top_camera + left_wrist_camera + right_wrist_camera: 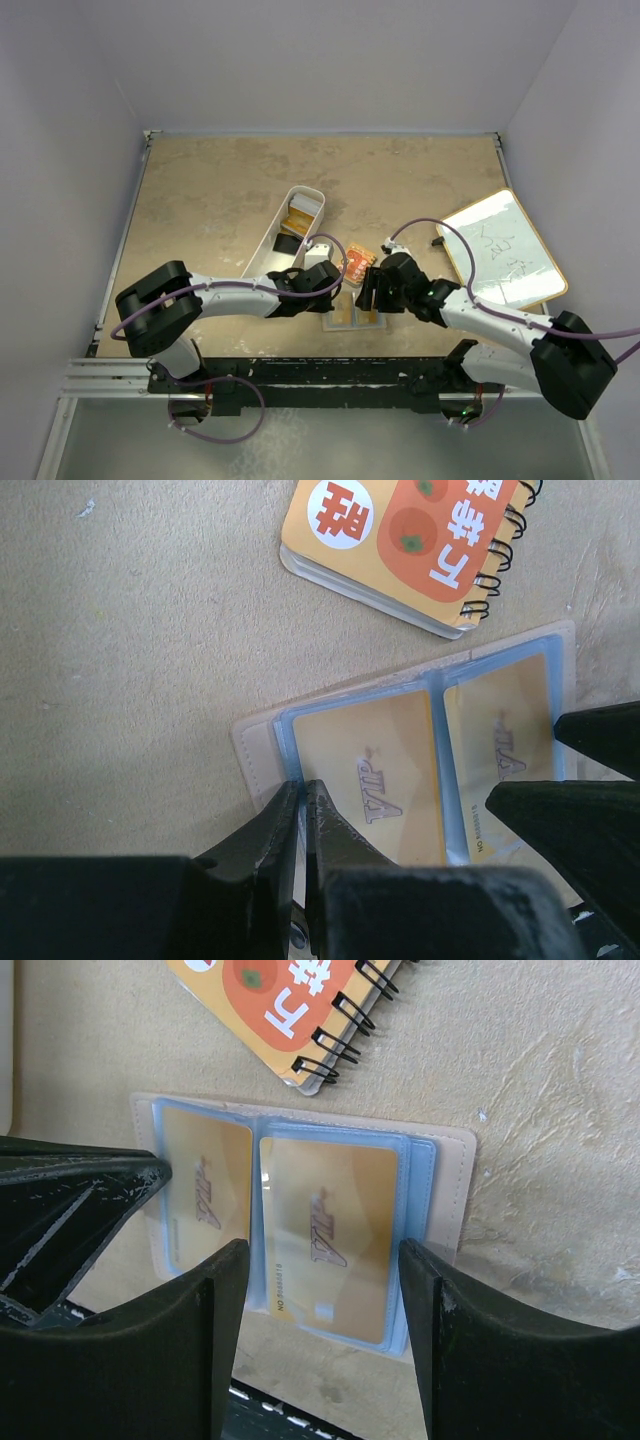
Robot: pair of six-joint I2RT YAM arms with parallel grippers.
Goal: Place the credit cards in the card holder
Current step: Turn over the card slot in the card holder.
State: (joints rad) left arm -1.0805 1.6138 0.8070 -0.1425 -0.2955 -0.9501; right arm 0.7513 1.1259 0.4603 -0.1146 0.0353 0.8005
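The beige card holder (255, 755) lies open on the table near the front edge (345, 320). Its clear blue sleeves hold two gold VIP cards (370, 780) (500, 740). My left gripper (302, 795) is shut, pinching the holder's left sleeve edge. My right gripper (322, 1260) is open just above the holder (455, 1190), and its fingers straddle the right-hand gold card (330, 1220). The other gold card (210, 1190) lies beside it. In the top view the left gripper (335, 290) and right gripper (370, 298) meet over the holder.
An orange spiral-bound packet (358, 265) (400, 540) (290, 1010) lies just beyond the holder. A long white bin (272, 245) to the far left holds more cards, one orange-gold (300, 210) and one black (287, 243). A whiteboard (500, 250) lies at the right.
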